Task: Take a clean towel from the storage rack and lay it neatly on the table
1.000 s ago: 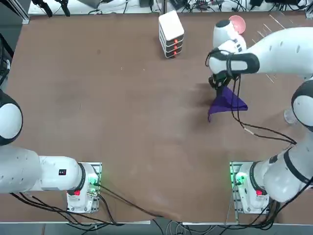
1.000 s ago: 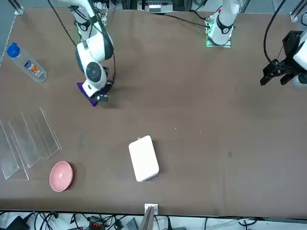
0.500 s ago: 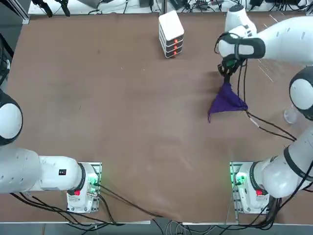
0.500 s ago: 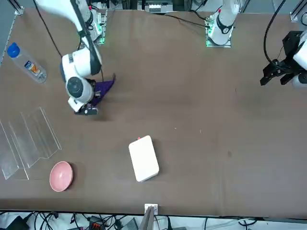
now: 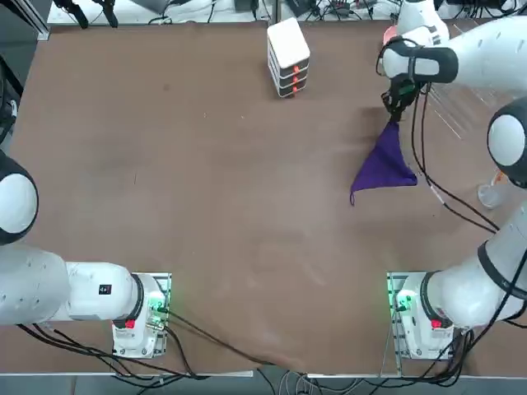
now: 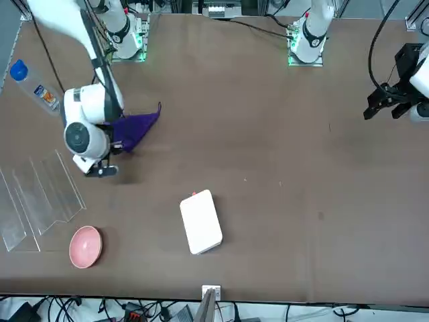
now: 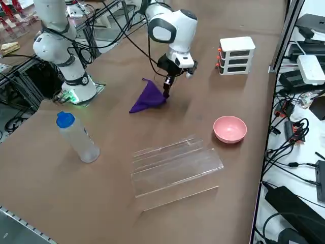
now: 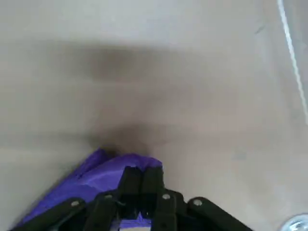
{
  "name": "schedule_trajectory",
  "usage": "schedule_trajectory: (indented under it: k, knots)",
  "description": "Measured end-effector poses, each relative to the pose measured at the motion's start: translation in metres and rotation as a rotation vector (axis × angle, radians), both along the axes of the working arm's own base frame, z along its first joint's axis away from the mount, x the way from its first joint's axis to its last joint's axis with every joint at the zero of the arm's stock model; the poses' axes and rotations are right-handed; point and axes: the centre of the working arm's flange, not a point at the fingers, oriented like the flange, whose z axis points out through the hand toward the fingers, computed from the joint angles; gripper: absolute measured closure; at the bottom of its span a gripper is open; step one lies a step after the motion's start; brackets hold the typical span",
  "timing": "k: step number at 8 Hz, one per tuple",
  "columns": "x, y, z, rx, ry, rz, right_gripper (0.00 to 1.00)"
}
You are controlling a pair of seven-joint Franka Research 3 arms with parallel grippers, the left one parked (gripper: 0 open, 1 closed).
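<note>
The purple towel (image 5: 383,167) lies on the brown table (image 5: 206,164), its near end spread flat. Its far corner rises to a point, and my right gripper (image 5: 397,113) is shut on that corner. In the right side view the gripper (image 7: 166,92) points down just above the table, with the towel (image 7: 147,99) trailing from it toward the arm's base. The wrist view shows the closed fingers (image 8: 129,179) pinching purple cloth (image 8: 103,172). The clear storage rack (image 7: 172,163) stands apart from the gripper, near the table's right edge, with nothing in it.
A pink bowl (image 7: 229,128) sits beside the rack at the far right. A white stacked box (image 5: 288,56) stands at the far middle. A plastic bottle with a blue cap (image 7: 76,137) stands near the right edge, closer to the arm's base.
My right gripper has moved away from the bases toward the far right, pulling the towel's corner with it. The towel has stretched from a bunched heap into a longer shape.
</note>
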Motion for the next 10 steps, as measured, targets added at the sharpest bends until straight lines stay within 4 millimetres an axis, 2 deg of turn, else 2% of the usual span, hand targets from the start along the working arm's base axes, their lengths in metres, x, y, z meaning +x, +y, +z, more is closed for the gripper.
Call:
schedule_trajectory:
  k: [3,6,8,10]
  knots:
    - [0.018,-0.025,-0.012,-0.017,0.006,0.025,0.97]
    - [0.03,-0.029,-0.018,-0.043,0.001,0.048,0.96]
    - [0.031,-0.028,-0.027,-0.044,0.012,0.052,0.81]
    - [0.033,-0.027,-0.026,-0.044,0.005,0.052,0.47]
